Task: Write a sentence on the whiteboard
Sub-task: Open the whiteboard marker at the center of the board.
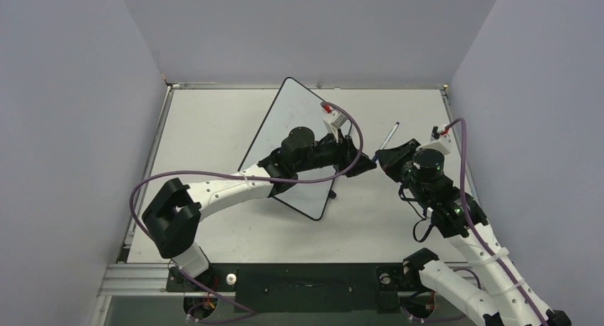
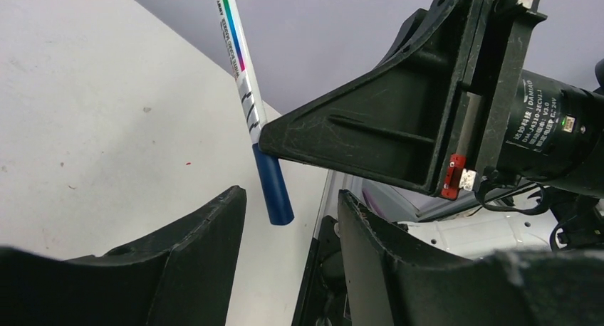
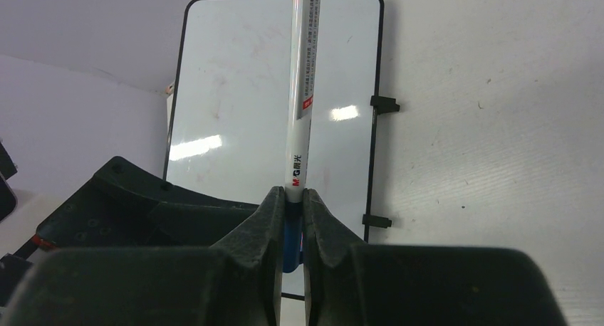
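We take the whiteboard as our marker post. It lies flat on the table, turned at an angle to the table's edges. Its face is white, with faint smudges and two bright glares (the right wrist view shows this best). Two small black tabs sit on one long edge.

The left arm reaches across the board. The left gripper hangs just past the tabbed edge, off the board's surface. We see its jaws spread wide, with nothing held between them.

The right gripper is just beyond the left one, on the side away from the board, so the two meet nose to nose beside that tabbed edge. Its jaws are pinched tight on a marker, gripping it near one end.

The marker's long white barrel points away from the board's near corner, towards the far side of the table. Its blue end sticks out past the right gripper's fingers. From the left wrist view, that blue end hangs at the mouth of the left gripper's open jaws, closer to one finger. We cannot tell whether it touches.
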Robot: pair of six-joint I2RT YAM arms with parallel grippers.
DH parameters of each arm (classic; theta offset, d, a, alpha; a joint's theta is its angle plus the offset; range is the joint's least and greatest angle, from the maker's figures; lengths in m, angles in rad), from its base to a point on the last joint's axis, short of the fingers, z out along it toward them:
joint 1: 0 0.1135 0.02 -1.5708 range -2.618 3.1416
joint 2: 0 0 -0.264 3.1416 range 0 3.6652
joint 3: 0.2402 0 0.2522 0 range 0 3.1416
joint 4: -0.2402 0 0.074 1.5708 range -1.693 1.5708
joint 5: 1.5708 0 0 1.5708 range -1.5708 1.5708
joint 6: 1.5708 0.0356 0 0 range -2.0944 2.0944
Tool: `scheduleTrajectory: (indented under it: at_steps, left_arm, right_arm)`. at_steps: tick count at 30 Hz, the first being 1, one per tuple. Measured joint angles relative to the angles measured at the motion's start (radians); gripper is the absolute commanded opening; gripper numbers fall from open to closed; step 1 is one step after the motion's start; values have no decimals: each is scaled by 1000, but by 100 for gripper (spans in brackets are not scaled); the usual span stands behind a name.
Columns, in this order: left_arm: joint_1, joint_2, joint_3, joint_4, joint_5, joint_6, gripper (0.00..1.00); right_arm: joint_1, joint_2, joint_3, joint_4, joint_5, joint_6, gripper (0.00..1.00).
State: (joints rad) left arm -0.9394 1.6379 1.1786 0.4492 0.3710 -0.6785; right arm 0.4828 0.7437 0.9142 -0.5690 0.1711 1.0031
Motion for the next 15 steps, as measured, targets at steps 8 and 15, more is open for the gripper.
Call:
scheduleTrajectory:
  at_steps: [8,15]
  left_arm:
    - [-9,35,30,-6,1,11,37]
    - [-10,52,49,-17,7,20,0]
  right_arm:
    - [10,-13,0,0,-11,4,0]
    - [31,-14,0,4,-22,4,0]
